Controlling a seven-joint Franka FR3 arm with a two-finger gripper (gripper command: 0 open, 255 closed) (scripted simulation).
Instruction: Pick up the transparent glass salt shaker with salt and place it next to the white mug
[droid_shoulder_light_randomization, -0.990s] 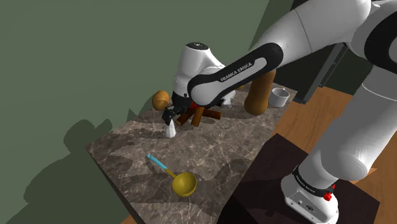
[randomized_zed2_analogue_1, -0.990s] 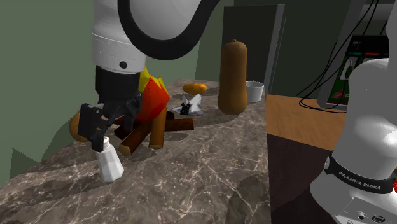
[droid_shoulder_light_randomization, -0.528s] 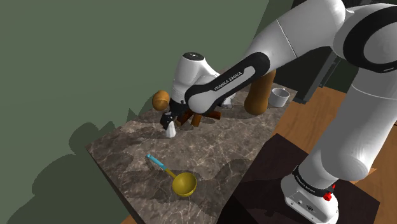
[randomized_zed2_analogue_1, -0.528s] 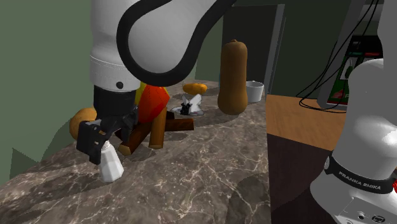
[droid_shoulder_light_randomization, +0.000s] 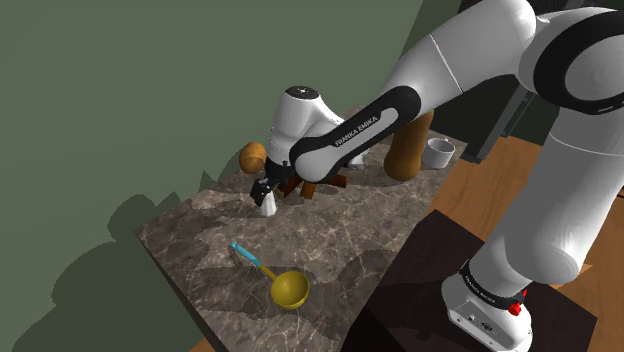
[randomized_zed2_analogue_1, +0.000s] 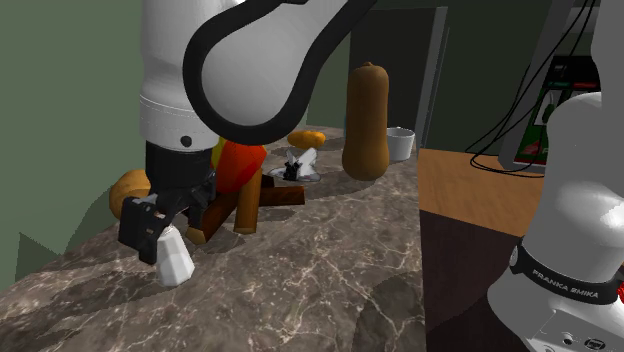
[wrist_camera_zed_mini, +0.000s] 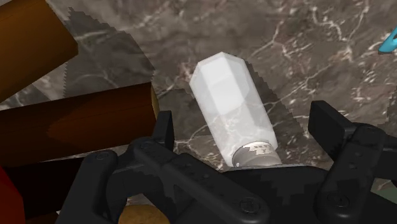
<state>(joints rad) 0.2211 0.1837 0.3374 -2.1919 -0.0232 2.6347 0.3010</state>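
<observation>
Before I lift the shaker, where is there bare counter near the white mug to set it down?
The widest bare stretch of marble counter lies between the log pile and the edge toward the stand, running up to the squash. A small patch sits in front of the white mug. Between logs and squash it is crowded.

The arm (droid_shoulder_light_randomization: 470, 50) is glossy white, built of rounded links with dark grey bands at the joints; one band (droid_shoulder_light_randomization: 352, 133) reads FRANKA EMIKA in white. Its white base (droid_shoulder_light_randomization: 480, 305) bears a small red button (droid_shoulder_light_randomization: 516, 309). The pincer (wrist_camera_zed_mini: 245, 124) is all black, with round screw heads (wrist_camera_zed_mini: 245, 205).
</observation>
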